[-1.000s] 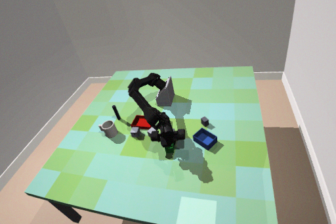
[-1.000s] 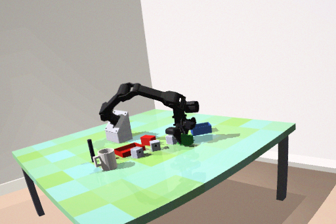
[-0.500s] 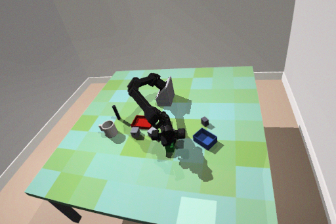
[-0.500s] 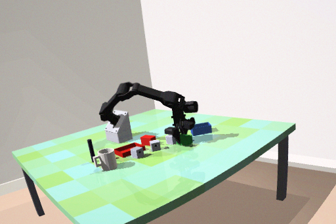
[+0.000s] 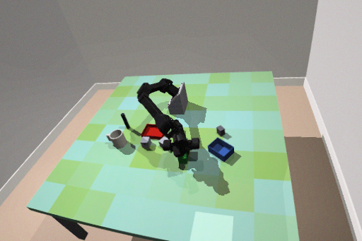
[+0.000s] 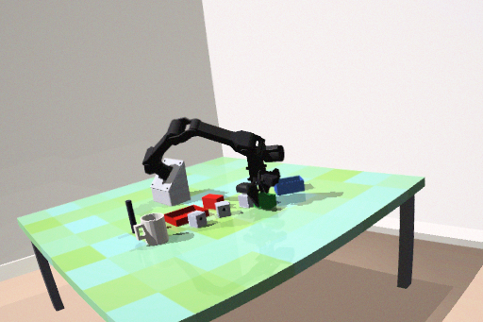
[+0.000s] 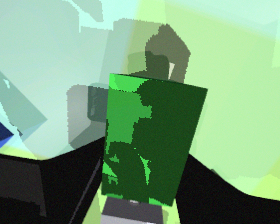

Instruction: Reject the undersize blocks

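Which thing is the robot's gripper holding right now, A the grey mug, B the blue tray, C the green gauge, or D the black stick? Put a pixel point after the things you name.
C: the green gauge (image 5: 182,159) (image 6: 267,201) (image 7: 156,140) sits between the fingers of the gripper (image 5: 182,153) (image 6: 258,195), and the wrist view shows it filling the space there.

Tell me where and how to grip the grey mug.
Best grip: the wall of the mug at its rim, coming from above, one finger inside, one outside. It stands upright with its mouth open, and its handle juts toward the black rod side, so I'd choose rim away from the handle.
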`<action>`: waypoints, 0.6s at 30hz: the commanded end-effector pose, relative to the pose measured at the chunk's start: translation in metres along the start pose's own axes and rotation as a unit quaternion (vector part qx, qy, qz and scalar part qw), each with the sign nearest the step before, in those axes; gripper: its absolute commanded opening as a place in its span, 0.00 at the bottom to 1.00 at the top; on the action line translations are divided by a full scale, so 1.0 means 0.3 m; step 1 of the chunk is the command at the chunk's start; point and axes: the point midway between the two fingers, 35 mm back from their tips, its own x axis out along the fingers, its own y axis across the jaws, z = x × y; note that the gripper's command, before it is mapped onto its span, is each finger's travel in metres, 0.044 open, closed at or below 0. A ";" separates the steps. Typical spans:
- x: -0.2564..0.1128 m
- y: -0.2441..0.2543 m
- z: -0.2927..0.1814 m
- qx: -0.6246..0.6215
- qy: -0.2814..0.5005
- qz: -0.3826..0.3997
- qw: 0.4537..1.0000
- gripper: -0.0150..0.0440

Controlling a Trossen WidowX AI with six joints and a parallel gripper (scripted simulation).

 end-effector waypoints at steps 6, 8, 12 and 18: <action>-0.010 -0.001 0.025 0.002 -0.005 0.001 1.000 0.25; -0.012 -0.001 0.030 0.002 -0.006 0.001 1.000 0.25; -0.012 -0.001 0.030 0.002 -0.006 0.001 1.000 0.25; -0.011 -0.001 0.033 0.002 -0.006 0.001 1.000 0.25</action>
